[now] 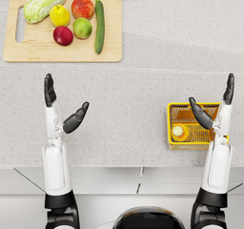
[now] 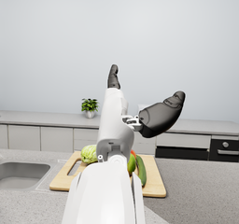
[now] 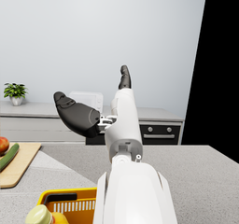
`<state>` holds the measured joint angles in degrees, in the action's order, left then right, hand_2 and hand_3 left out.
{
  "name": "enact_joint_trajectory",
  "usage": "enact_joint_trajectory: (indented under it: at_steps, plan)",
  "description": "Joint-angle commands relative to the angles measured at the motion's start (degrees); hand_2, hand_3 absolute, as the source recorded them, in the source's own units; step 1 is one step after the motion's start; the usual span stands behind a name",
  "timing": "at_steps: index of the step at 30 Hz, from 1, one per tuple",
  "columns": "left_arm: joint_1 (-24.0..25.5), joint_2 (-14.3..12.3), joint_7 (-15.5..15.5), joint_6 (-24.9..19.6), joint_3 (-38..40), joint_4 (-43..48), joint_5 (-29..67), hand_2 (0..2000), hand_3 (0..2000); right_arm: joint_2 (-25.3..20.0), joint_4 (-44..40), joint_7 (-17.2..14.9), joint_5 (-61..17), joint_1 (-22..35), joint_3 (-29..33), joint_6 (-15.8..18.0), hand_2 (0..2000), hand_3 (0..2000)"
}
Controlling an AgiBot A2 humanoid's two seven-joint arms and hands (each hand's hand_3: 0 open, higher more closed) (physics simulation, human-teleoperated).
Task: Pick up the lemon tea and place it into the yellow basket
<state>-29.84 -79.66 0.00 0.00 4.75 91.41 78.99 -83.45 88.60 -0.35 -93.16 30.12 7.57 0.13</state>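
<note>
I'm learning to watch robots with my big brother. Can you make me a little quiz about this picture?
1. True or false: the lemon tea lies inside the yellow basket.
2. What is the left robot hand holding? A) the cucumber B) nothing C) the cabbage
3. Fill in: the fruit and vegetables sit on a wooden ____.

Key:
1. True. The bottle rests in the basket, beside the right robot hand, which holds nothing.
2. B. Its fingers are spread above the counter.
3. Cutting board.
</note>
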Motion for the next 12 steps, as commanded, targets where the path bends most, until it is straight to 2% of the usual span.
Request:
enact_joint_trajectory:
  at_steps: [1,12]
  plan:
    - [-0.1,0.0,0.0,0.0,0.7,-0.6,0.0,0,0,0.0,-1.2,0.1,0.0,0.1,1.8,0.0,0,0]
    - [-0.2,-0.1,0.0,0.0,2.5,-2.0,0.0,0,0,-0.1,-1.4,0.3,0.0,-0.7,1.8,-0.1,0,0]
